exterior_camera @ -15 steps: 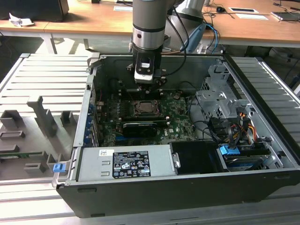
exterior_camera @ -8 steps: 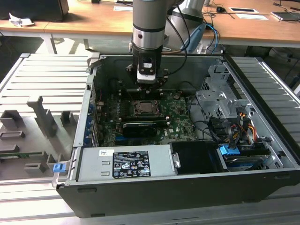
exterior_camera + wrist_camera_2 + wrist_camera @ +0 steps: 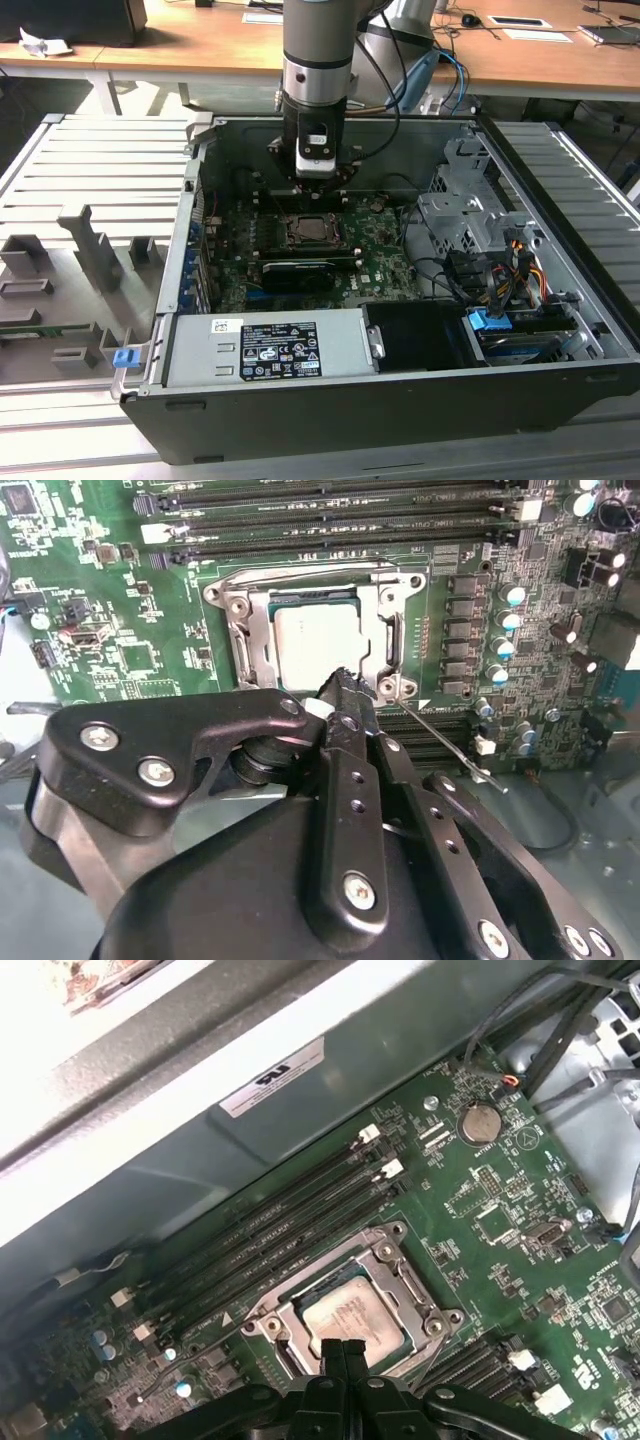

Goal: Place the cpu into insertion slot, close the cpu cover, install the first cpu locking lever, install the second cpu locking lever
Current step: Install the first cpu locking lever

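Observation:
The cpu (image 3: pixel 318 645) lies flat in the insertion slot (image 3: pixel 305 232), silvery top up, and is also seen in the first wrist view (image 3: pixel 350 1312). The silver cpu cover (image 3: pixel 250 630) lies down around it, framing the chip (image 3: pixel 410 1285). A thin locking lever (image 3: pixel 445 748) sticks out sideways from one socket corner, unlatched; the same lever (image 3: pixel 185 1358) shows as a slim rod beside the memory slots. My gripper (image 3: pixel 343 692) is shut with nothing between its fingers, its tips just above the socket's edge near that lever's corner. It hangs over the board (image 3: pixel 315 178).
The green motherboard (image 3: pixel 500 1220) sits inside an open black computer case (image 3: pixel 400 400). Long black memory slots (image 3: pixel 330 520) run beside the socket. A long black card (image 3: pixel 298 272) lies just below the socket in the exterior view; cable bundles (image 3: pixel 500 270) and a drive cage (image 3: pixel 465 215) stand on that view's right.

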Available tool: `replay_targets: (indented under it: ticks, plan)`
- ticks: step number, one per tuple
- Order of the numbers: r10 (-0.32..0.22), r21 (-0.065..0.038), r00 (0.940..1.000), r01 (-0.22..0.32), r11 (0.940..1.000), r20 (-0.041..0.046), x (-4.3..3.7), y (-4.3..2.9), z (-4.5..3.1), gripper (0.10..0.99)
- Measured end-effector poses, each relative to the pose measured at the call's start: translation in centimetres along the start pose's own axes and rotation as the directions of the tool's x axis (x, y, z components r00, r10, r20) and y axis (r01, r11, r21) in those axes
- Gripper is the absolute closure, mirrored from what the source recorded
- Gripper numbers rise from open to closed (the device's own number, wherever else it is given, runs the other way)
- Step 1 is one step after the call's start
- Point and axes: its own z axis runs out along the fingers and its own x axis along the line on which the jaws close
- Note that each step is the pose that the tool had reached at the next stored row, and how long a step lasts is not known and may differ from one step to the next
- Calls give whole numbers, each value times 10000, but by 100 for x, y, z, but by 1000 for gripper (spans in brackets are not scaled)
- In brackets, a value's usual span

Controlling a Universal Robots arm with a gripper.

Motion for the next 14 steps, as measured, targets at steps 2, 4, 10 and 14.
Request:
replay_targets:
  ticks: [2, 4, 10, 14]
  plan:
    - [-158, 1, 9999, 158, 9999, -3, 0, 0, 0, 980]
    - [-269, 1, 9996, 269, 9996, -5, 0, 0, 0, 980]
    - [-606, 2, 9982, 606, 9982, -13, 0, 0, 0, 980]
    - [-883, 3, 9961, 883, 9961, -19, 0, 0, 0, 980]
